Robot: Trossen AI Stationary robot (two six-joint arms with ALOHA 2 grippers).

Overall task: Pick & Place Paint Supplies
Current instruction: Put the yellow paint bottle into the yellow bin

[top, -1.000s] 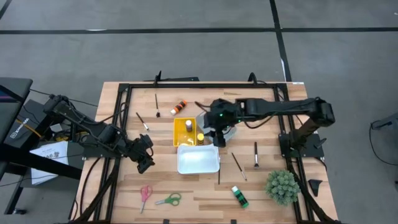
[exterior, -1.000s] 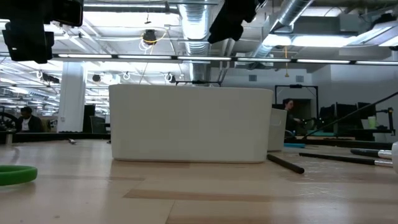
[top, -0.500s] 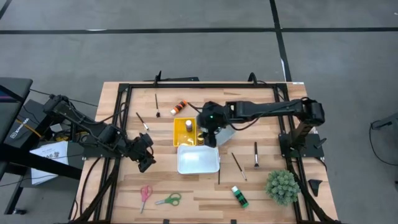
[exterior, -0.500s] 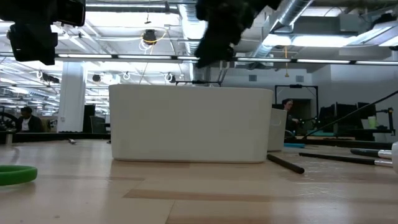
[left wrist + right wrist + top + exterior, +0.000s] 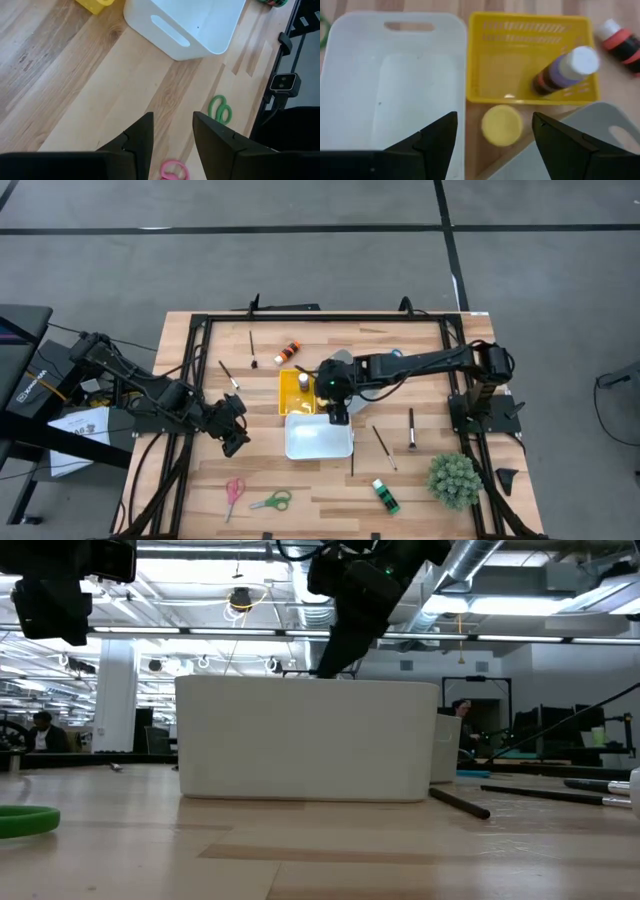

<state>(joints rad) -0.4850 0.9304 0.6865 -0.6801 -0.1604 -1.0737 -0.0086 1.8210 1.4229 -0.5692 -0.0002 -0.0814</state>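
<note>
A yellow-capped paint bottle stands on the wood between a yellow basket, a white bin and a grey bin. My right gripper hangs open above it, one finger on either side of the cap, touching nothing. A purple bottle is in the yellow basket. An orange bottle lies beyond the basket. My left gripper waits open above bare wood left of the white bin. Pink scissors, green scissors and a green bottle lie near the front edge.
Thin brushes lie at the back left and right of the white bin. A fuzzy green plant sits at the front right corner. A black frame borders the table.
My right gripper has come down and toward the table's left, from above the grey bin to just over the yellow-capped bottle beside the yellow basket. In the low view it has sunk to the white bin's far rim.
</note>
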